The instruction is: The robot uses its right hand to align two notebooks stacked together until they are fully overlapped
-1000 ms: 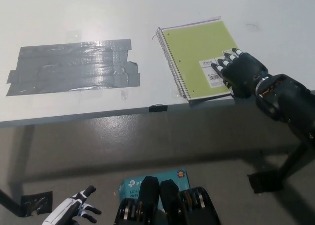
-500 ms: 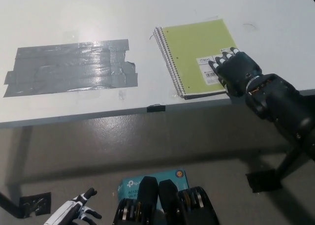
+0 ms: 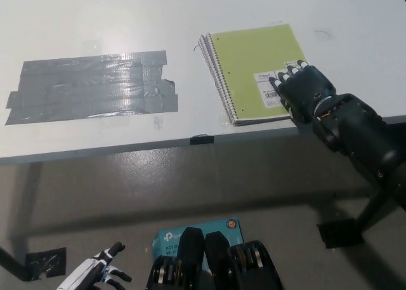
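Presently, item one: notebooks point(image 3: 254, 71), green cover uppermost, lay stacked on the white bench point(image 3: 95, 23), at its near edge toward the right, spiral bindings to the left. Only a thin sliver of the lower book showed along the spiral side, so the pair looked close to fully overlapped.

Item two: right hand point(image 3: 303, 91), black, rested fingers-down on the stack's lower right corner, over the white label; fingers lay together and flat, pressing rather than grasping, nothing held.

Item three: left hand point(image 3: 95, 272), white, idle at lower left, below the bench, fingers spread and empty.

Item four: grey tape patch point(image 3: 92, 85), well apart to the left.

Step judged: final nudging of the alignment. Next move likely called for a small push at the corner, then lifting away.

Change against one second earlier: the stack sat slightly farther up the bench, its lower edge no longer overhanging, and the purple edge at the top was gone.
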Controlling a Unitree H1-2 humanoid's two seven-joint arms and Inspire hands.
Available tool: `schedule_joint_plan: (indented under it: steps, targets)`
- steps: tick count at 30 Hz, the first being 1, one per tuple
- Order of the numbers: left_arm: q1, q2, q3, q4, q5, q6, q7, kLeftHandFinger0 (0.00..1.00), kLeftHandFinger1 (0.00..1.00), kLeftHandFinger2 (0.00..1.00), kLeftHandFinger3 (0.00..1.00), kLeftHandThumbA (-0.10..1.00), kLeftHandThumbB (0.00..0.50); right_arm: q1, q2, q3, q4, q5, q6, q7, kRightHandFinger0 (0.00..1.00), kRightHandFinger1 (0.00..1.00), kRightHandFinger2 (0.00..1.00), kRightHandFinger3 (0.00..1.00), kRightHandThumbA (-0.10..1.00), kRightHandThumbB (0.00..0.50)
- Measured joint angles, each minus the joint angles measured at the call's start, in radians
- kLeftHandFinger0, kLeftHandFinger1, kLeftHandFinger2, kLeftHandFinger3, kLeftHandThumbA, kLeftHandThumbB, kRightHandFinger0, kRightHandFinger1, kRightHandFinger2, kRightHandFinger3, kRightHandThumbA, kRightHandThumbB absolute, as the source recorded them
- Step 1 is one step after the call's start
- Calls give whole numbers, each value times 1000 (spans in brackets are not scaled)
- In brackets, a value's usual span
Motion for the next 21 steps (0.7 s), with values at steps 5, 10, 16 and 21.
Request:
schedule_joint_plan:
  steps: [5,10,16,21]
  targets:
    - [1,0,0,0,0,0,0,419,503,555,917,1000,500,1,-13,1,-12,-6,-8,-2,1000,1000,1000,1000,1000,457]
    - [4,0,0,0,2,1,0,385,483,558,922,1000,500,1,-37,0,-33,-8,-32,-5,1000,1000,1000,1000,1000,453]
    - [10,0,-1,0,4,1,0,363,464,547,916,1000,500,1,-52,-5,-54,-8,-52,-3,1000,1000,1000,1000,1000,462]
    - [21,1,-1,0,5,3,0,370,456,499,894,1000,500,-4,-55,-21,-73,-8,-53,20,1000,1000,1000,1000,1000,491]
